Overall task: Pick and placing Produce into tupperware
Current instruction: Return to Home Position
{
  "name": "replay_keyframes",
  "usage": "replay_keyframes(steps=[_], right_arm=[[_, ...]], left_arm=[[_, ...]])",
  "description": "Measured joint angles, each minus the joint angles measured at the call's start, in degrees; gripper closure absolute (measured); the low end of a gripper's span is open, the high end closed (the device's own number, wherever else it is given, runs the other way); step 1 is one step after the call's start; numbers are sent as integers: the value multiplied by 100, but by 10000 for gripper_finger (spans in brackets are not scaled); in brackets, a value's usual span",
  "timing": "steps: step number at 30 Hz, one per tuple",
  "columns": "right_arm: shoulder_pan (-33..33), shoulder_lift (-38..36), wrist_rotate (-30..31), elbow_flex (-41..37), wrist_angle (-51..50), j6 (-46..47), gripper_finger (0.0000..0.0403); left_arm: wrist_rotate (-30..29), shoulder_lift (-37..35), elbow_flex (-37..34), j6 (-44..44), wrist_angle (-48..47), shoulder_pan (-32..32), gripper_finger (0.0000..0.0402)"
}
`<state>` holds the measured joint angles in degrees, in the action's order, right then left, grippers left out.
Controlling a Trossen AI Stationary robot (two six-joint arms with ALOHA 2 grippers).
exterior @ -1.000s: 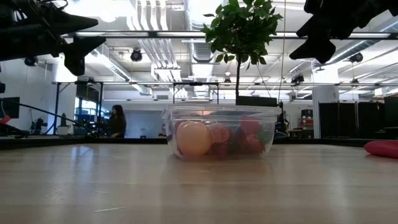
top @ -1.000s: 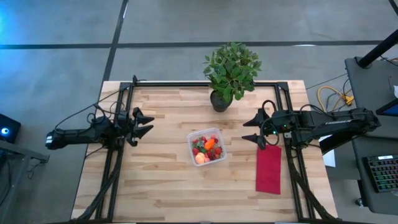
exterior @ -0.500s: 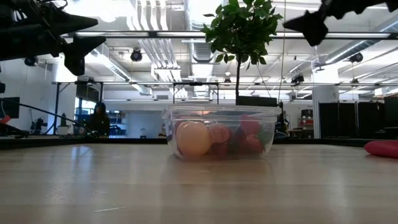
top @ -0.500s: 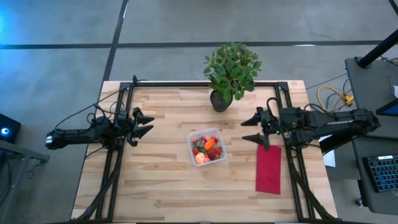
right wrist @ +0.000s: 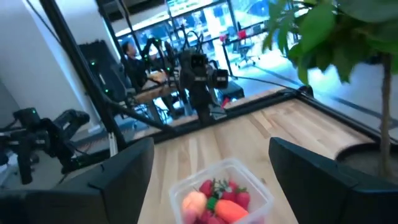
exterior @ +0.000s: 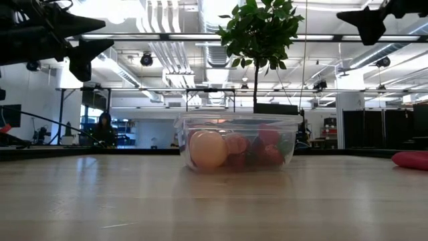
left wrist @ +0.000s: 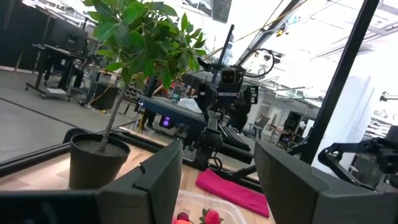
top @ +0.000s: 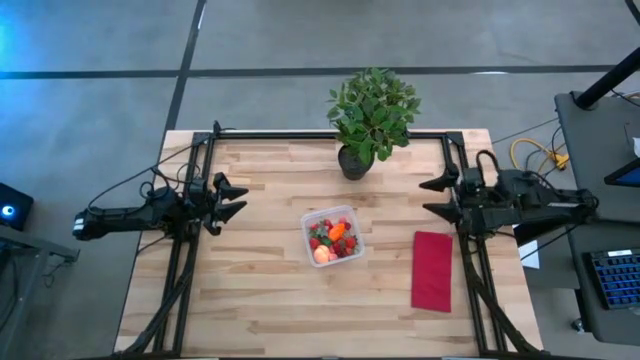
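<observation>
The clear tupperware [top: 333,236] stands on its base at the table's middle, holding red strawberries [top: 345,246], an orange carrot [top: 340,230] and a round peach-orange fruit [exterior: 208,148]. In the right wrist view the tupperware [right wrist: 222,190] shows between the fingers, farther off. My left gripper [top: 238,198] hovers open at the table's left side, well above the wood. My right gripper [top: 431,197] hovers open at the table's right side, high above the table [top: 260,290], pointing level toward the left.
A potted plant [top: 370,115] stands at the table's far edge behind the tupperware. A red cloth [top: 432,270] lies flat at the right, near my right gripper. A person [exterior: 103,128] shows in the room beyond the table. Bare wood lies in front of the tupperware.
My right gripper has drawn back toward the table's right edge, away from the tupperware, rising a little and tipping up to level. It stays open. The left arm and the tupperware have kept still.
</observation>
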<state>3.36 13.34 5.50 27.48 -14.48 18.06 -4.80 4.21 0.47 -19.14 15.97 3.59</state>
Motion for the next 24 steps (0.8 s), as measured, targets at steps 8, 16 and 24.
replay_keyframes(steps=[8,16,24], right_arm=[[0,-554,33,-39,-655,209,99],[0,-960,13,-2,-1115,-445,92],[-1,-939,-630,-333,-205,-609,99]], left_arm=[[-2,0,0,1,2,0,214],[-1,0,0,2,2,0,214],[-2,0,0,1,2,0,214]])
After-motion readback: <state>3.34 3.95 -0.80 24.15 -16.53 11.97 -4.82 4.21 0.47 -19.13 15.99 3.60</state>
